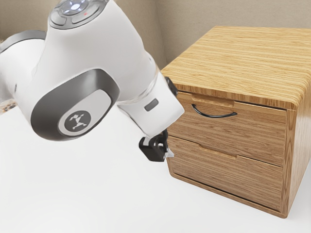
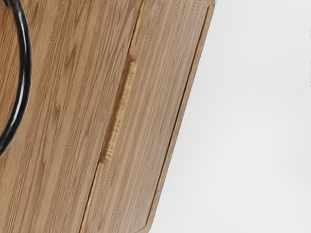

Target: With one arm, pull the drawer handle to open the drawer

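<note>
Barely begun. Gripper (image 1: 159, 149) low by cabinet (image 1: 252, 58) corner, apart from black handle (image 1: 214, 114) on top drawer (image 1: 243, 131), seemingly shut. Grip open or closed: cannot tell. Left: reach handle, clamp, pull.

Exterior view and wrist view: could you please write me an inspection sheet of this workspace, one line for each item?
Surface: white table, bare around the cabinet.
Job's things: wooden cabinet with two drawers; the top drawer carries a black curved handle and its front looks flush, so it is not yet pulled out.
Clutter: nothing seen.
Grippers: black gripper is low at the cabinet's front corner, on the exterior view's left, level with the lower drawer; it is below the handle and not on it.
Cables: nothing seen.
Surroundings: plain beige wall behind the cabinet.
</note>
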{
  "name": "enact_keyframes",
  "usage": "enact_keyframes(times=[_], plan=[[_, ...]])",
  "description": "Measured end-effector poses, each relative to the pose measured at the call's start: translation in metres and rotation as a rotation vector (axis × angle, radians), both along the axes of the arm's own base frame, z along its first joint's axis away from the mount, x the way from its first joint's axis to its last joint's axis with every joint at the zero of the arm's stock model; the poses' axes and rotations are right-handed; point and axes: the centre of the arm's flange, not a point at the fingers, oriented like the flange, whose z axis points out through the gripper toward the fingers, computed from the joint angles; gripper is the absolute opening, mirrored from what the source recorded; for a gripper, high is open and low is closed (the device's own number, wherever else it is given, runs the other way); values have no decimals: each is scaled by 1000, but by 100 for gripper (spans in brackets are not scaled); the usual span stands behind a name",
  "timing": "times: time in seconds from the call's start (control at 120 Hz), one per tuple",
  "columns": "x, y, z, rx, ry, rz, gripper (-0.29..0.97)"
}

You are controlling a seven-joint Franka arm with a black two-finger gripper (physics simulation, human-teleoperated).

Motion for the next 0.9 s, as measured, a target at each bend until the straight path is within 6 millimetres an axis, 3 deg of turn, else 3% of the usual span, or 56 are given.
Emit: enact_keyframes(times=[0.142, 0.467, 0.9], plan=[[-1, -25, -3, 37, -29, -91, 66], [43, -23, -8, 32, -60, -199, 66], [65, -10, -40, 68, -23, -247, 66]])
